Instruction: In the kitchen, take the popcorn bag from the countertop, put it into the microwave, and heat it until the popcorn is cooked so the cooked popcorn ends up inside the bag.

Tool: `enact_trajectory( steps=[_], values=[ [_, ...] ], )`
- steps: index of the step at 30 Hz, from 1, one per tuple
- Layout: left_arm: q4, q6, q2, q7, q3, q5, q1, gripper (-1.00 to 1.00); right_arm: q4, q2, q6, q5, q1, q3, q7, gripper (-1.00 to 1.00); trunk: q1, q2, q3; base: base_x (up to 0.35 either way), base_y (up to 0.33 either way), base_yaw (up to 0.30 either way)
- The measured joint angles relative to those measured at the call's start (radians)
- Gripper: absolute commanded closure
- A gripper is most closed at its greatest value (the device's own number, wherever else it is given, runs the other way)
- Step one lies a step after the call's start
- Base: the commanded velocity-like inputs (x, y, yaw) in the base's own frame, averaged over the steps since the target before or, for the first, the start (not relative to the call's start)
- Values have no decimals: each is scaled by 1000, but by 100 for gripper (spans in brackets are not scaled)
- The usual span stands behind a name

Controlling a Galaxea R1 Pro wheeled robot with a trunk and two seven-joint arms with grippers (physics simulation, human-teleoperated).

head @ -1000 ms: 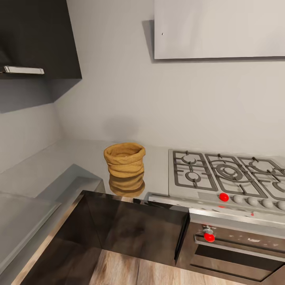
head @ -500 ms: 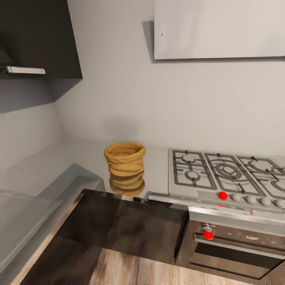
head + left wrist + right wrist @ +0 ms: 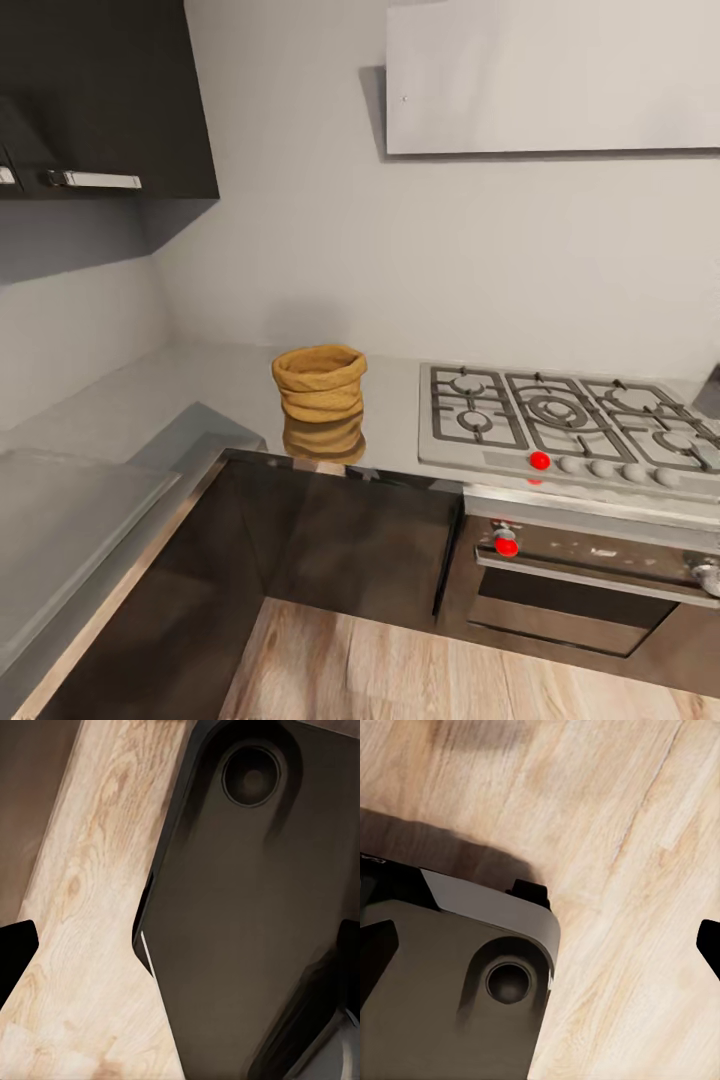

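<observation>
Fingers (image 3: 376, 952) spread, popcorn bag (image 3: 319, 382) upright on countertop (image 3: 200, 390)

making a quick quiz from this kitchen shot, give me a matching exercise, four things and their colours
Things:
1. popcorn bag
2. countertop
3. gas hob
4. hob knob

Colours:
a. bright red
b. mustard tan
c. glossy grey, reflective
d. steel with grey grates

Pairs: 1-b, 2-c, 3-d, 4-a
</observation>
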Motion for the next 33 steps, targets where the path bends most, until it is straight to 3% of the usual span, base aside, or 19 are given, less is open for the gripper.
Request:
enact_trajectory(
  steps=[5,10,13,14,15,16,18,20,22,26,27,28,29,33],
  values=[
    [0,0,0,0,0,0,0,-100,0,1,-5,4,0,2,0,-100,0,0,0,-2,0,0],
    [0,0,0,0,-2,-1,0,-100,-4,19,-5,4,0,2,1,-100,0,0,0,0,0,0],
    [0,0,0,0,-3,-3,0,-100,-82,31,19,6,0,3,1,-100,0,0,0,0,0,0],
    [0,0,0,0,-3,-3,0,-100,-142,50,63,7,0,1,1,-100,0,0,0,0,0,0],
    [0,0,0,0,-3,-3,0,-100,-258,83,183,6,-2,0,6,-100,0,0,0,0,0,0],
    [0,0,0,0,-3,-4,0,-100,-323,100,234,7,-1,1,18,-100,0,0,0,0,0,0],
    [0,0,0,0,-3,-4,0,-100,-468,132,359,5,0,10,84,-100,0,0,0,0,0,0],
    [0,0,-1,0,-4,-5,0,-100,-567,132,470,1,1,47,140,-100,0,0,0,0,0,0],
    [0,0,-1,0,-4,-6,0,-100,-739,133,623,-5,1,121,210,-100,0,0,0,0,0,0],
    [0,0,-1,0,-4,-6,0,-100,-1000,133,807,-17,4,190,261,-100,0,0,0,0,0,0],
    [0,0,-1,0,-5,-7,0,-100,-1093,133,965,-49,-2,224,332,-100,0,0,0,0,0,0],
    [0,0,-1,0,-5,-7,0,-100,-1146,134,1052,-59,-22,244,363,-100,0,0,0,0,0,0],
    [0,0,-2,0,-5,-8,0,-100,-1190,134,1095,-64,-57,259,389,-100,0,0,0,0,0,0],
    [-1,0,-2,0,-5,-8,0,-100,-1243,134,1097,-70,-227,276,546,-100,0,0,0,0,0,0]
  ],
)
